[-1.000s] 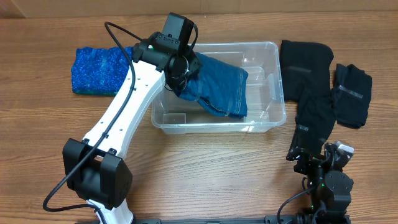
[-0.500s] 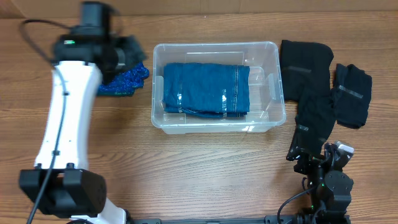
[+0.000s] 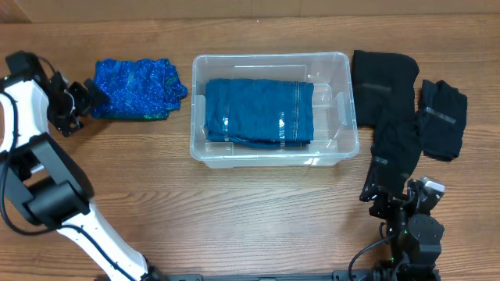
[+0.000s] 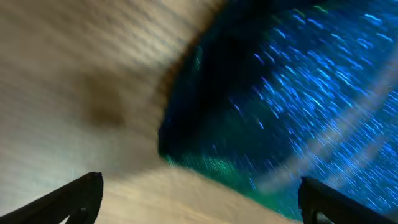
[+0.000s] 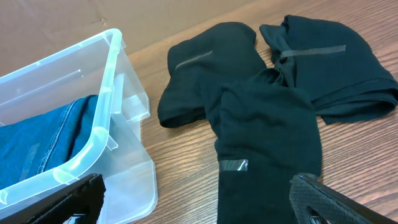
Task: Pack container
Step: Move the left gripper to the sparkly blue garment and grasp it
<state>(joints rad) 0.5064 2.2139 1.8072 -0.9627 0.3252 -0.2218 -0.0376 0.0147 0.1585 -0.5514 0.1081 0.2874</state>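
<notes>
Packed: denim garment (image 3: 258,113) lies flat in the container (image 3: 269,55)
Waiting: blue cloth (image 3: 137,87), black garments (image 3: 383,86) on tabletop (image 3: 234,218)
Left jaws: spread, empty, beside blue cloth
Right jaws: spread, empty

Even bright light; left wrist view motion-blurred; overhead, right wrist sharp.

container (image 3: 348,117) | clear rectangular bin | upright, open, mid-table | folded blue denim inside

Left arm (image 3: 17,97): white links are alternating with black joints, a black cable (image 3: 5,211) trailing alongside. Right arm (image 3: 410,230): mostly black. Jaws: black.
</notes>
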